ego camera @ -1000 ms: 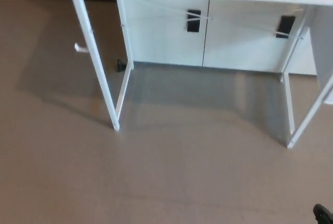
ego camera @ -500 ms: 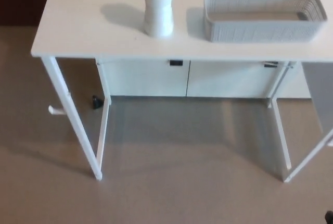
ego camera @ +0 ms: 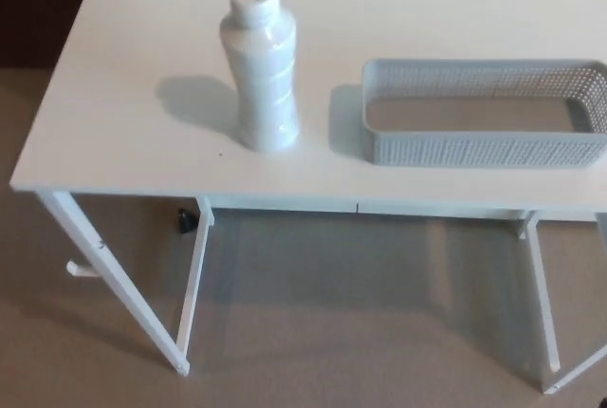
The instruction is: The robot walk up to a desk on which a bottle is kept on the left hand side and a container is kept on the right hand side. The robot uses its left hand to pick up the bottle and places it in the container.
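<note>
A white plastic bottle point(ego camera: 260, 66) with a white cap stands upright on the left half of a white desk point(ego camera: 123, 133). To its right on the same desk sits a long grey mesh container point(ego camera: 486, 110), shallow and with nothing in it. A gap of bare desk separates bottle and container. Neither of my hands shows in the head view.
The desk's front edge runs across the lower middle of the picture, with thin white legs point(ego camera: 114, 285) below it. Beige floor point(ego camera: 360, 332) lies under and in front. A dark wall strip point(ego camera: 43, 9) is at the top left.
The whole picture has shifted: the camera has tilted up and come closer, so the desk top, bottle and container now fill the view. The things themselves have not moved.
</note>
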